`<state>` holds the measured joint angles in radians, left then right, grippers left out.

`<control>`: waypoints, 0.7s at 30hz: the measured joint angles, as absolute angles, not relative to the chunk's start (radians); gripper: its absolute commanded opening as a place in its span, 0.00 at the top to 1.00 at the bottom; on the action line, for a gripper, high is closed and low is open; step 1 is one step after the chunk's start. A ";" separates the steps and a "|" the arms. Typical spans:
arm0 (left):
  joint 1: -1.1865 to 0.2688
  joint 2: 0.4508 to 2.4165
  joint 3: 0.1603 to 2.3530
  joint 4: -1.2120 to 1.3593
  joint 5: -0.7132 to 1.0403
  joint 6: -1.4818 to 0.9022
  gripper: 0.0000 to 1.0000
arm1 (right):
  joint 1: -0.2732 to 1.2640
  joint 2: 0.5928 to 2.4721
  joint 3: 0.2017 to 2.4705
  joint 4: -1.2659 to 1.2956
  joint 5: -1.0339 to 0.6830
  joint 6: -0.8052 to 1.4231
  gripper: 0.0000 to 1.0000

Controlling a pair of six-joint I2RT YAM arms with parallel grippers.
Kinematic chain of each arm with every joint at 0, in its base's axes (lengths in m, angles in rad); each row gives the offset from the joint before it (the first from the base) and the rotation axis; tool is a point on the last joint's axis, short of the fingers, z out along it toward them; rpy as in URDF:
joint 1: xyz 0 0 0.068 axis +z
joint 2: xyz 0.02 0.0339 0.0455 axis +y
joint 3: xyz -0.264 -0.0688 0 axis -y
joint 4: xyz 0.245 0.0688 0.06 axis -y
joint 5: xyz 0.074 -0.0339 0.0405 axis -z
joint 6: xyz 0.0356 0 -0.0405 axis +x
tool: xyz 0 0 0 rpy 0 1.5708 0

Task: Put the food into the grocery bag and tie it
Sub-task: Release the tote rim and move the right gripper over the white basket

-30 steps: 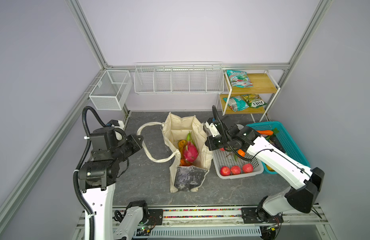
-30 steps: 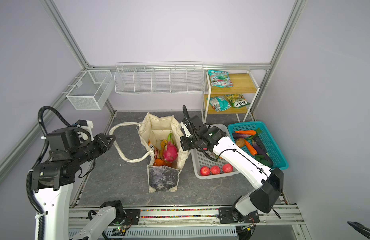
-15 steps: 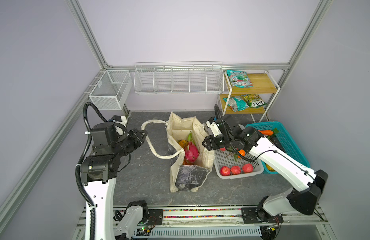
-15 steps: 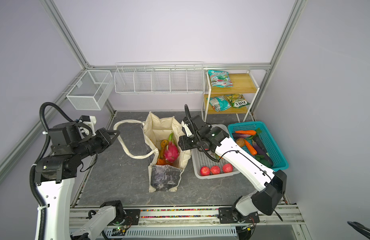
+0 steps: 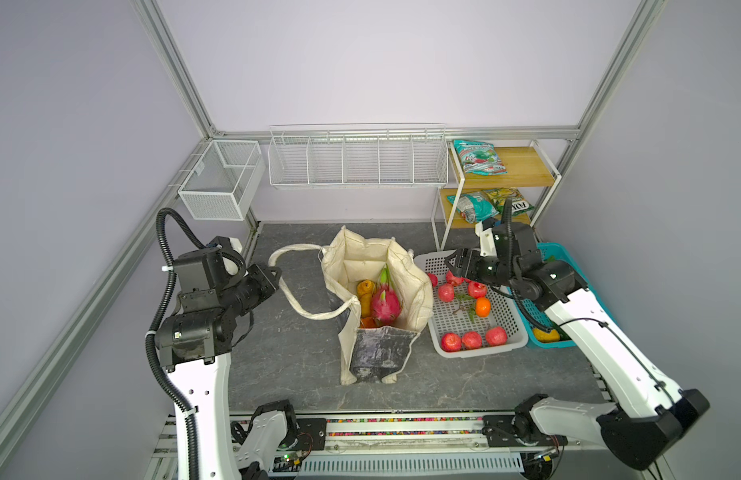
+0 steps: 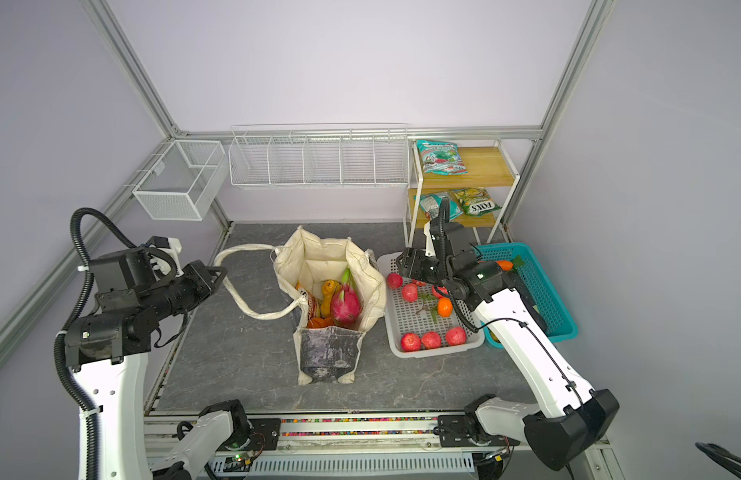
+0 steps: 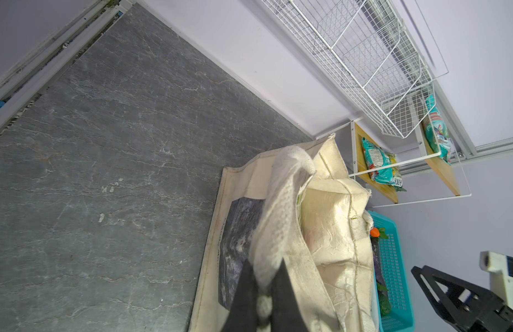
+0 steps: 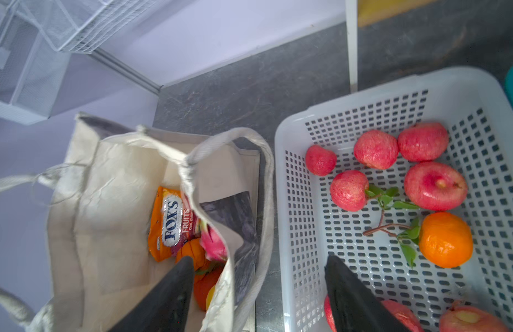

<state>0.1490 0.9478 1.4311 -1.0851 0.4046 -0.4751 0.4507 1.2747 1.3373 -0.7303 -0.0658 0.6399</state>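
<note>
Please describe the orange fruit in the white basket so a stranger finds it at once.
Start at the cream tote bag in the centre. The white perforated basket sits beside it, toward the right arm. Inside, among red fruits, it is the only orange fruit.

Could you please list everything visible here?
grocery bag: one, cream, centre, open
dragon fruit: one, pink, inside bag
snack packet: one, orange, inside bag
bumpy fruit: one, yellow-orange, inside bag
white basket: one, beside bag
red fruits: about eight, white basket
mandarin: one, orange, white basket
teal basket: one, far right
packets: three, teal and yellow, wooden shelf
wire baskets: two, white, hung at back
left gripper: black, shut on bag handle
right gripper: black, open, above white basket's edge
</note>
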 measured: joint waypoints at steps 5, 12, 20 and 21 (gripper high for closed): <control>0.159 0.949 1.433 -1.100 0.382 -0.453 1.00 | 0.434 1.367 1.236 -0.686 -0.160 0.725 0.32; 0.166 0.950 1.433 -1.112 0.366 -0.436 1.00 | 0.434 1.453 1.195 -0.592 -0.263 0.802 0.38; 0.170 0.950 1.433 -1.114 0.364 -0.432 1.00 | 0.434 1.538 1.191 -0.495 -0.350 0.847 0.44; 0.170 0.950 1.433 -1.114 0.364 -0.432 1.00 | 0.434 1.545 1.191 -0.488 -0.358 0.849 0.44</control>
<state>0.1703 0.9501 1.4330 -1.1137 0.3645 -0.4320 0.4335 1.5448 1.1908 -0.4881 -0.3576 0.8490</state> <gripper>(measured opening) 0.064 0.562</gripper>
